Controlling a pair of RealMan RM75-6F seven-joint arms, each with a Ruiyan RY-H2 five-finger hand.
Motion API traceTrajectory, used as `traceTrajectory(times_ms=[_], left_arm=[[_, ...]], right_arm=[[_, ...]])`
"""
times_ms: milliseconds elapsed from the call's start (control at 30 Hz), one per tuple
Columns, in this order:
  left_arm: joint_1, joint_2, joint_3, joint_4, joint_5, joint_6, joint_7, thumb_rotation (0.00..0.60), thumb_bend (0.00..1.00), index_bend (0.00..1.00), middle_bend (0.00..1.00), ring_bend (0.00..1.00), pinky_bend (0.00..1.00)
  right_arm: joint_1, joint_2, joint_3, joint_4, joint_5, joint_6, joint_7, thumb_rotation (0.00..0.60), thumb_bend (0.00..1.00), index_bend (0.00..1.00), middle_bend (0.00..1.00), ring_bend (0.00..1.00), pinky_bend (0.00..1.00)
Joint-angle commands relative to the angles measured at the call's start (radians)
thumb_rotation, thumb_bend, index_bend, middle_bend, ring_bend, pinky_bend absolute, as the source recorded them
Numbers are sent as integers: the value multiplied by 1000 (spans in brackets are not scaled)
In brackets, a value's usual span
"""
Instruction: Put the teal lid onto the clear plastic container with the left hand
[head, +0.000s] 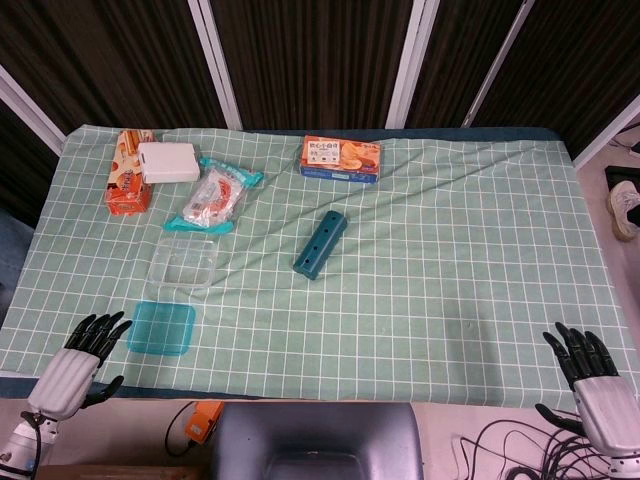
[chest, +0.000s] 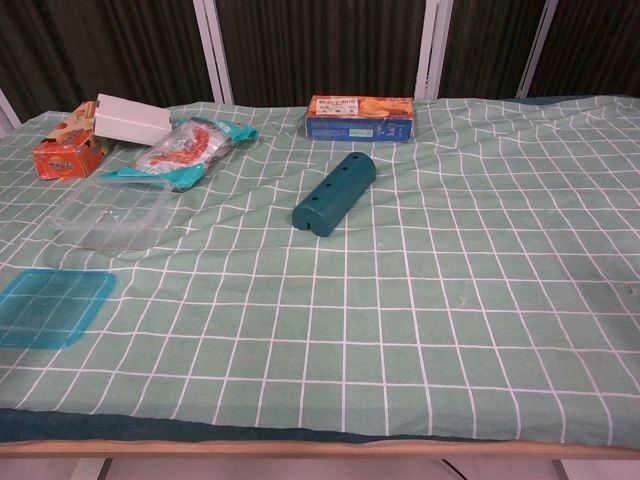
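Observation:
The teal lid (head: 161, 328) (chest: 50, 306) lies flat on the checked cloth near the table's front left. Just behind it stands the clear plastic container (head: 186, 262) (chest: 115, 212), uncovered and holding nothing. My left hand (head: 80, 365) hovers at the front left corner, a short way left of the lid, fingers spread and holding nothing. Over at the front right corner my right hand (head: 592, 377) also has its fingers apart with nothing in them. Neither hand shows in the chest view.
A dark teal cylinder (head: 320, 244) (chest: 335, 193) lies mid-table. A snack bag (head: 212, 196), a white box (head: 167, 162) on an orange carton (head: 128, 180), and a biscuit box (head: 340, 159) sit along the back.

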Motion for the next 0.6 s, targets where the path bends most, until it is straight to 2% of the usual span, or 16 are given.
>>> traceTrajectory(times_ms=[33,133,200,333,500,600], left_arm=[[-26,3,2,23,29,-17,-81,600,279,0,0,0,0],[-105,-10,10,111,101,-65,-253,600,274,0,0,0,0],[-169,-43,12,210,154,-91,-364,600,264,0,0,0,0],[-281,-92,55,351,213,-180,-633,600,232,0,0,0,0],[-353,-159,96,501,259,-213,-781,600,217,0,0,0,0],[-368,-197,119,578,270,-222,-803,600,217,0,0,0,0]], right_arm=[[5,3,-2,-5,-4,-6,6,600,112,0,0,0,0],[10,4,-4,-6,1,-21,3,600,112,0,0,0,0],[14,7,-5,-9,-1,-28,10,600,113,0,0,0,0],[15,2,-1,-13,10,-33,-2,600,112,0,0,0,0],[22,-5,-1,-23,15,-56,-26,600,112,0,0,0,0],[29,-7,-2,-28,22,-76,-40,600,113,0,0,0,0]])
